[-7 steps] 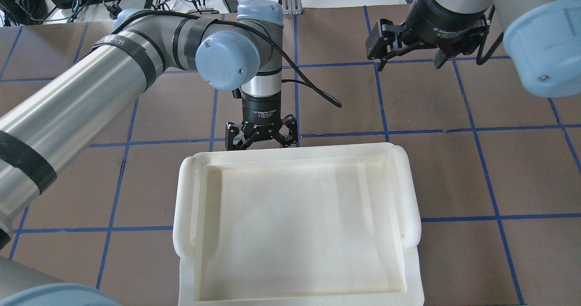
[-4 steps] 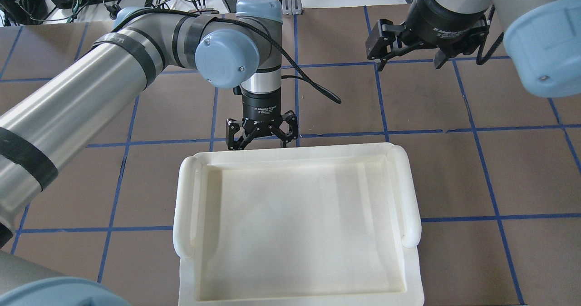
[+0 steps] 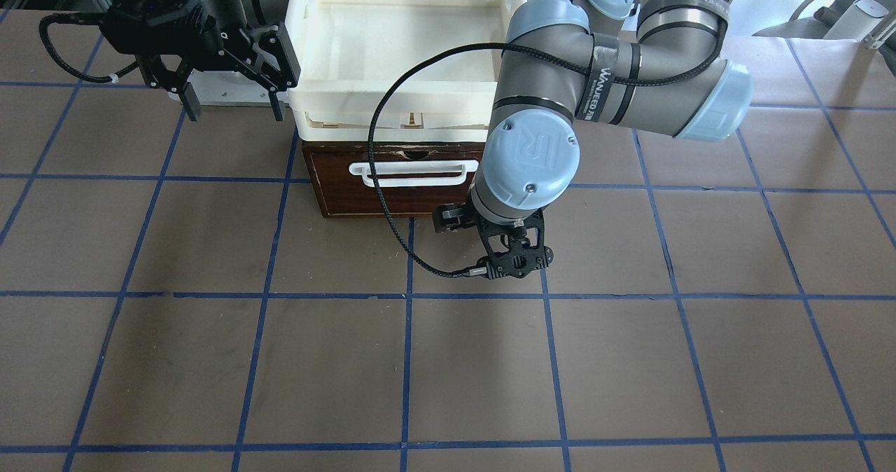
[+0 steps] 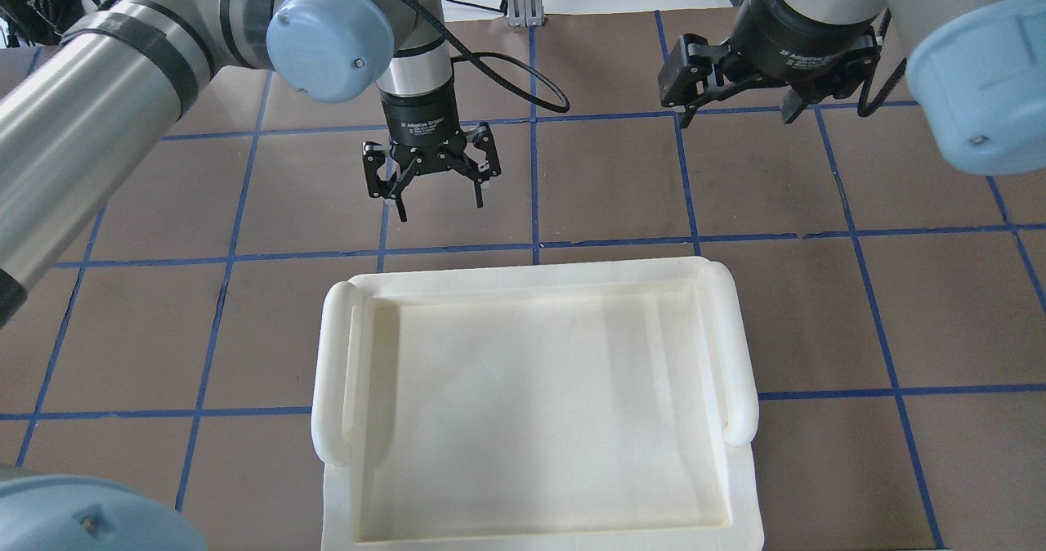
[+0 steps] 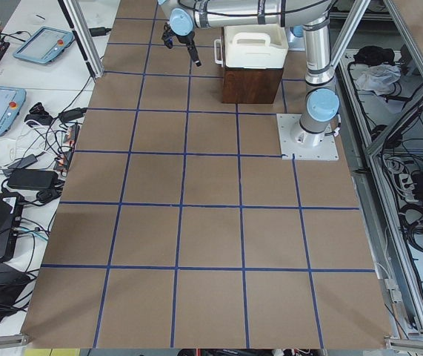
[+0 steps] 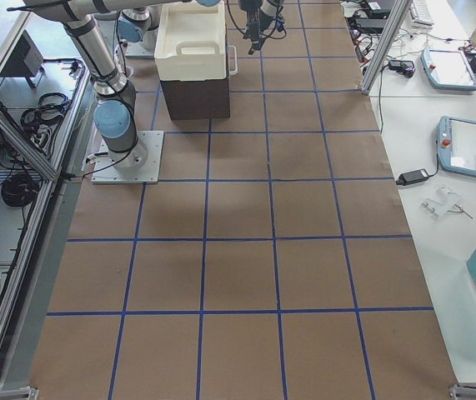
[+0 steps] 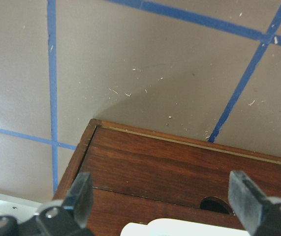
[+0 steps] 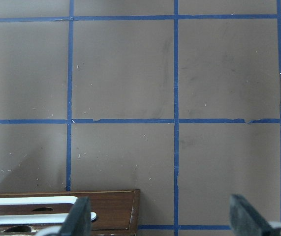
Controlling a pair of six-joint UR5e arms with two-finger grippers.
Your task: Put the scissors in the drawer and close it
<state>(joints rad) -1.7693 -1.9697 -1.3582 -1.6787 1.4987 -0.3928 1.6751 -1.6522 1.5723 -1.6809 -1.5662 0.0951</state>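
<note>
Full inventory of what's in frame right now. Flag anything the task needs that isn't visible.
table: one, brown with blue tape grid, under everything
cabinet: one, dark brown, on the table in front of the robot
drawer: one, dark brown, cabinet front, looks shut
handle: one, white, on the drawer
tray: one, cream-white, on top of the cabinet
scissors: none visible
tablets: two, blue-grey, side bench
left gripper: one, black, open, above the table in front of the drawer
right gripper: one, black, open, beside the cabinet
</note>
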